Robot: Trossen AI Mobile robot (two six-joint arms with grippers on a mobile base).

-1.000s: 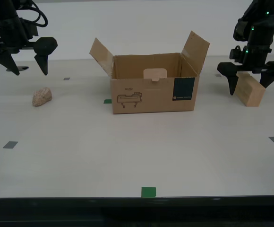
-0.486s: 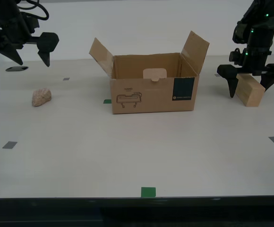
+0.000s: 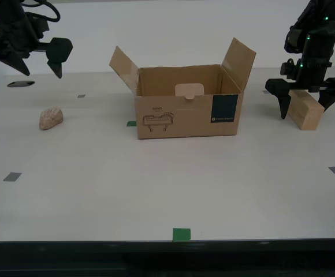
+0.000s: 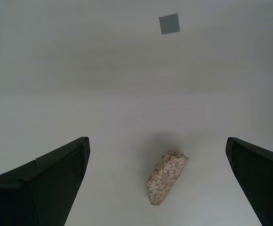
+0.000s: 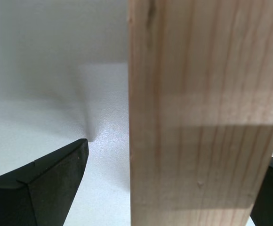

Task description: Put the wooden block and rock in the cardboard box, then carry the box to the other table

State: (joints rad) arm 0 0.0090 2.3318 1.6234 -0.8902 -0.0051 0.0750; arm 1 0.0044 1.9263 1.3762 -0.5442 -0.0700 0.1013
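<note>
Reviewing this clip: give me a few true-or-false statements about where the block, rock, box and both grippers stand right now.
1. The rock is inside the cardboard box. False: it lies on the table, toward the exterior view's left of the box.
2. My first gripper is open, straddling the wooden block. True.
3. My second gripper is shut on the rock. False: it hangs open above it.
4. The box flaps are open. True.
5. The wooden block stands on top of the box. False: it rests on the table, to the exterior view's right of the box.

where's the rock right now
The rock lies on the table toward the exterior view's left, apart from the cardboard box, below my open second gripper.
</note>
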